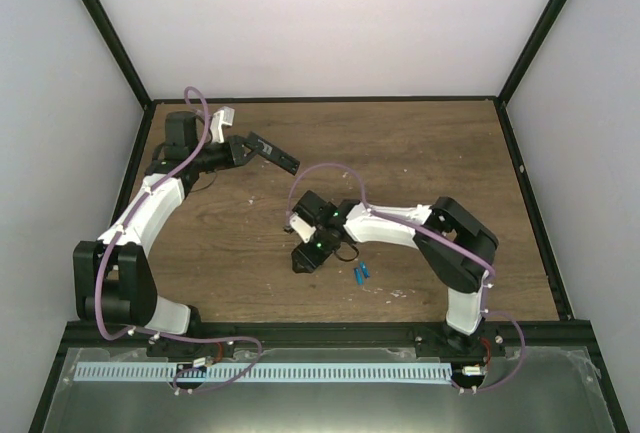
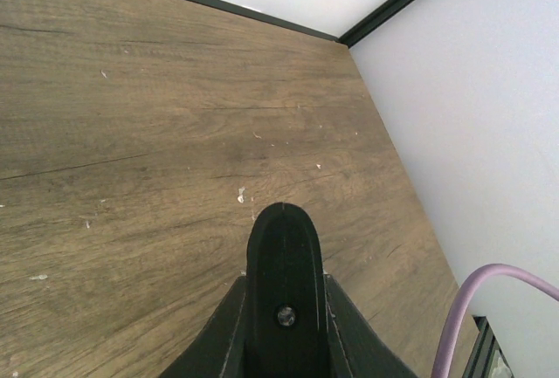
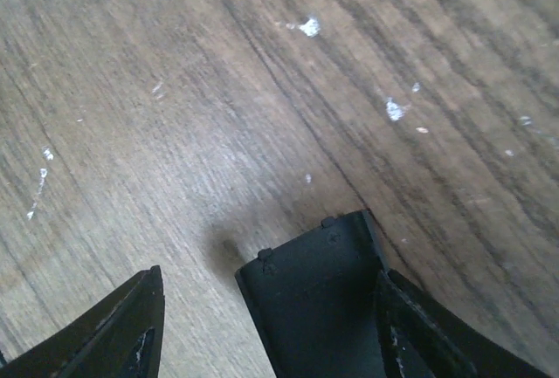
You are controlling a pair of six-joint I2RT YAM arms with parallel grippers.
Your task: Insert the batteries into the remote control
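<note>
The remote control [image 1: 275,154] is a slim black bar held above the back left of the table, with my left gripper [image 1: 240,146] shut on it. In the left wrist view its rounded end [image 2: 281,247], with a small screw hole, sticks out between the jaws of the left gripper [image 2: 284,280]. The blue batteries [image 1: 360,273] lie together on the table near the front. My right gripper [image 1: 303,258] points down just left of them. In the right wrist view the right gripper [image 3: 271,273] stands open around a black cover piece [image 3: 314,308] with two small tabs. The piece leans on the right finger [image 3: 419,326], clear of the left finger [image 3: 131,317].
The wooden table [image 1: 400,153] is ringed by a black frame and white walls. Small white specks [image 3: 307,26] dot the wood. A purple cable [image 2: 472,299] loops by the left wrist.
</note>
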